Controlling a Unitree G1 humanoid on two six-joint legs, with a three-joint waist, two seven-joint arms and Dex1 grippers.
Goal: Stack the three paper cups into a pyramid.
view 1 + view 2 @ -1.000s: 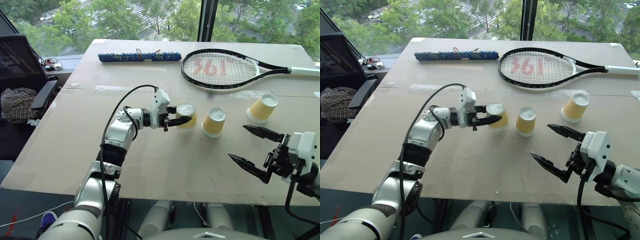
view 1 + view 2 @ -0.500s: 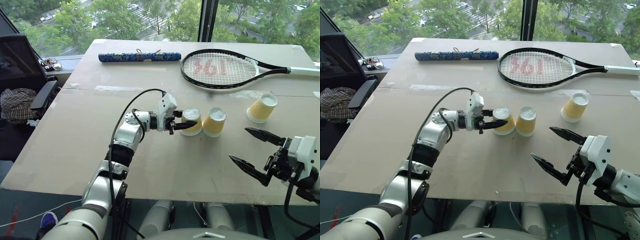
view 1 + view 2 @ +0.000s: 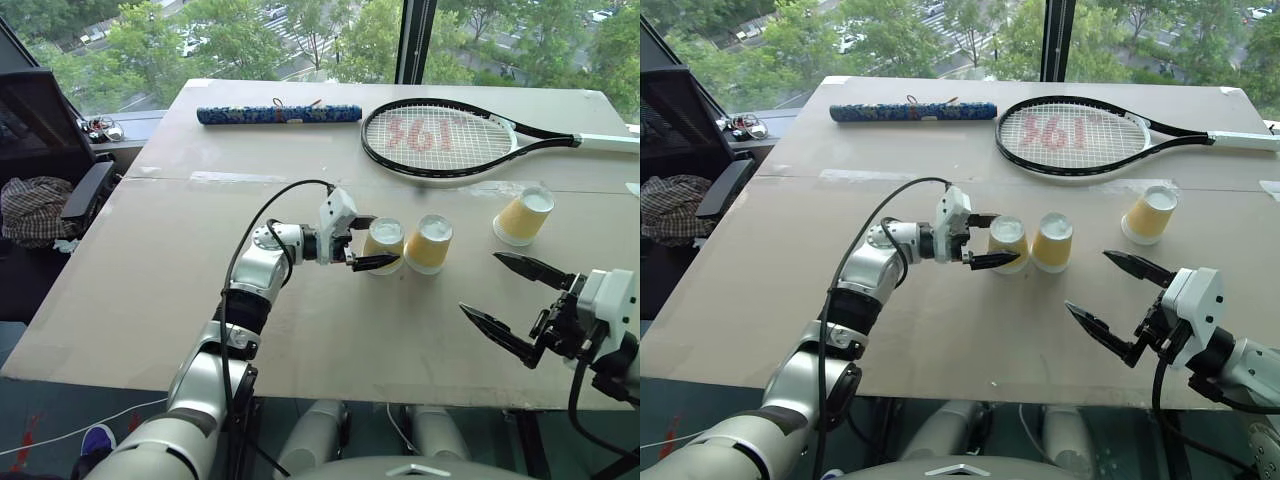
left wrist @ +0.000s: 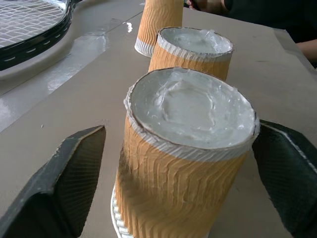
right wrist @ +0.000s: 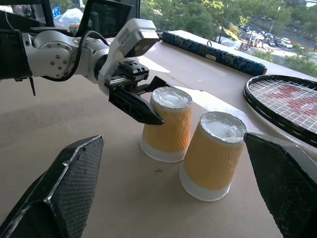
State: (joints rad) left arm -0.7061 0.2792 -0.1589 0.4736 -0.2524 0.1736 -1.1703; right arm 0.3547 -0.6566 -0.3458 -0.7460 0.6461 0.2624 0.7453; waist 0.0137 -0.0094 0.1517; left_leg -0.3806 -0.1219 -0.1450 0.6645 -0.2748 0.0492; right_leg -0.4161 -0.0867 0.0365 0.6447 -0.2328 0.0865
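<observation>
The left pincer (image 3: 372, 242) reaches sideways over the middle of the table (image 3: 150, 290) with its 2 black fingers spread. They straddle the nearest of the 3 paper cups, the first cup (image 3: 385, 245), 1 finger on its far side and 1 on its near side. In the left wrist view a gap shows between each finger pad (image 4: 69, 188) and the cup's ribbed side, so the cup stands free on the table and nothing is pinched.

All 3 cups stand upside down, white base up. The second cup (image 3: 429, 243) stands just beside the first on the side away from the left pincer, so close that their walls nearly meet; whether they touch I cannot tell. The third cup (image 3: 524, 215) stands well apart from this pair, toward the table's right edge, and looks slightly tilted. No cup rests on another.

The right pincer (image 3: 515, 302) hangs over the table near its front right corner, fingers spread wide and holding nothing, with the third cup beyond it.

Across the far part of the table lie a tennis racket (image 3: 440, 138), its handle running to the right edge, and a blue patterned roll (image 3: 278, 114) by the far edge.
</observation>
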